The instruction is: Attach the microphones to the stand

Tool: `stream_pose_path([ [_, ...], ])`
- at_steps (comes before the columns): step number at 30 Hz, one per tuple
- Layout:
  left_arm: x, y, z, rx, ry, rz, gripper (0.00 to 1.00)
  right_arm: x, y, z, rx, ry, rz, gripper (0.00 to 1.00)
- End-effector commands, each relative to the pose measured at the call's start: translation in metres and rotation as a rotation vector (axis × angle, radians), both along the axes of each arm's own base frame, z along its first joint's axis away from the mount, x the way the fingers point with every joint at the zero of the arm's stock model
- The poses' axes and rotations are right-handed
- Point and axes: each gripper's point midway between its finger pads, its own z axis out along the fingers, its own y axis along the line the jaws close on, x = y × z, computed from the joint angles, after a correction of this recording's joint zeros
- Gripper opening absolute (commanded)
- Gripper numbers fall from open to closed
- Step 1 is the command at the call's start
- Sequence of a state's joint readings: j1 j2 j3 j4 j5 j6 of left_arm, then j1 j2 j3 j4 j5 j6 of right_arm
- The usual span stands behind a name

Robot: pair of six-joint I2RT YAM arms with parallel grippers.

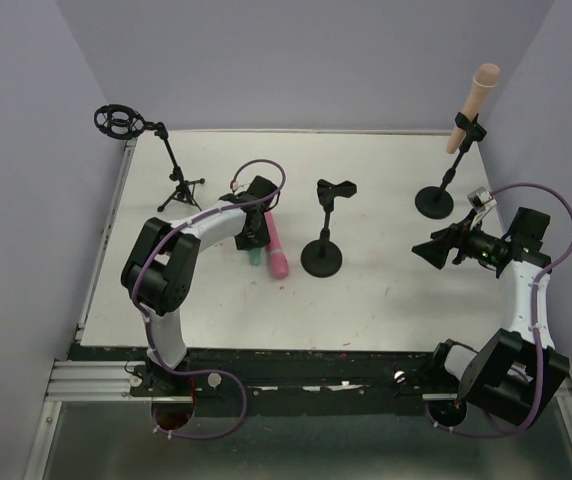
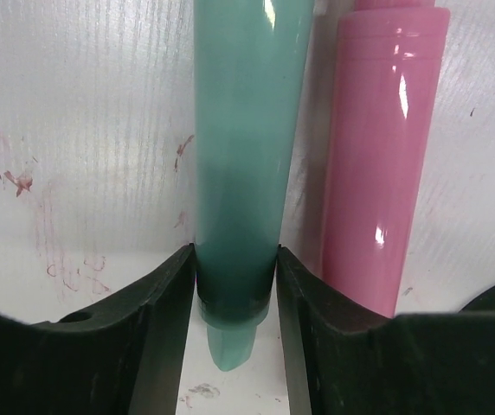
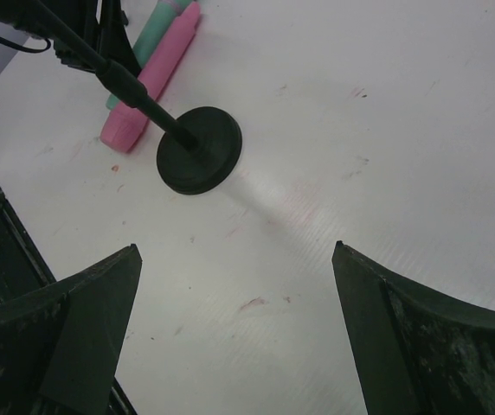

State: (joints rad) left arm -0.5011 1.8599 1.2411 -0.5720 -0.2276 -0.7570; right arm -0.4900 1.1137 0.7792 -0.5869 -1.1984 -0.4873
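Teal microphone (image 2: 247,156), flat on the table (image 1: 366,290) just beside the pink microphone (image 2: 382,156), was clamped near its tail by the left gripper (image 2: 234,303), the right gripper (image 3: 236,249) was held agape, and a straight-up lift was advised.

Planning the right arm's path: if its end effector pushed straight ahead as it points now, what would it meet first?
Probably the bare table, short of the middle stand's round base; depth is unclear.
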Motion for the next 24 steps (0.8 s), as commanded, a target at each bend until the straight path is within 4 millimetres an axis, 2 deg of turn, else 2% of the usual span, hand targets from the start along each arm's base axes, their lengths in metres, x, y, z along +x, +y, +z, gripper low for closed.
stream_pose_path([
  [1, -0.01, 0.002, -0.009, -0.007, 0.043, 0.011, 0.52, 0.0, 0.002, 0.011, 0.003, -0.026, 0.02, 1.0],
  [6, -0.013, 0.001, -0.011, -0.022, 0.053, -0.002, 0.57, -0.001, 0.003, 0.011, 0.001, -0.031, 0.022, 1.0],
  [10, -0.013, 0.004, -0.013, -0.016, 0.053, -0.004, 0.56, -0.002, 0.004, 0.014, -0.003, -0.042, 0.024, 1.0],
  [13, -0.013, 0.01, -0.016, 0.01, 0.056, -0.002, 0.47, -0.002, 0.004, 0.015, -0.006, -0.049, 0.024, 1.0],
  [15, -0.014, 0.012, -0.019, 0.017, 0.061, -0.007, 0.37, -0.003, 0.004, 0.015, -0.008, -0.052, 0.024, 1.0],
  [17, -0.017, 0.016, -0.019, 0.022, 0.058, -0.007, 0.21, -0.003, 0.005, 0.017, -0.013, -0.061, 0.025, 1.0],
  [19, -0.02, 0.021, -0.015, 0.034, 0.045, -0.007, 0.12, -0.004, 0.004, 0.019, -0.017, -0.068, 0.023, 1.0],
  [21, -0.021, 0.026, -0.005, 0.043, 0.009, -0.01, 0.06, -0.004, 0.005, 0.019, -0.019, -0.072, 0.025, 1.0],
  [24, -0.023, 0.034, 0.02, 0.045, -0.072, -0.021, 0.01, -0.005, 0.006, 0.02, -0.019, -0.076, 0.027, 1.0],
])
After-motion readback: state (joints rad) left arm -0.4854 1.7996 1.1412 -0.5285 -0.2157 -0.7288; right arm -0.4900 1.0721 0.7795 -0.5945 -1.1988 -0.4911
